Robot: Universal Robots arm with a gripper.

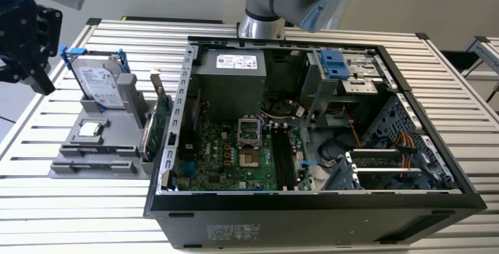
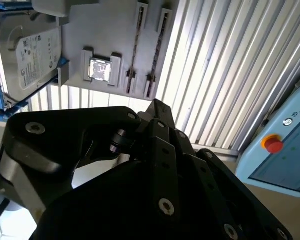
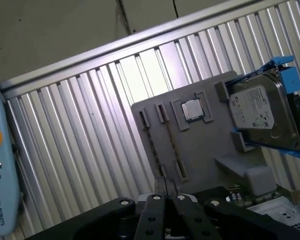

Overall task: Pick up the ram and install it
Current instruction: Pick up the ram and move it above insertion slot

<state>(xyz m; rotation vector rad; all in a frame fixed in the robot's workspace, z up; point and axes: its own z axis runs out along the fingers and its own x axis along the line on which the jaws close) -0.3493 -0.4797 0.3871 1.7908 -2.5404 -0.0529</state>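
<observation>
— Gripper (image 3: 165, 182), status?
— Closed up, nothing held. It hangs well above the grey holder (image 3: 205, 150) on the table (image 1: 78, 207) and touches nothing.
— Ram (image 3: 171, 142)?
— On edge in a narrow slot of that holder, beside the processor chip (image 3: 192, 110). Hard drive (image 3: 262, 115) at the holder's other end. Not yet picked.
— Step?
— Approach, by my reading. A grasp would call for jaws parted and squared across the thin board.
</observation>
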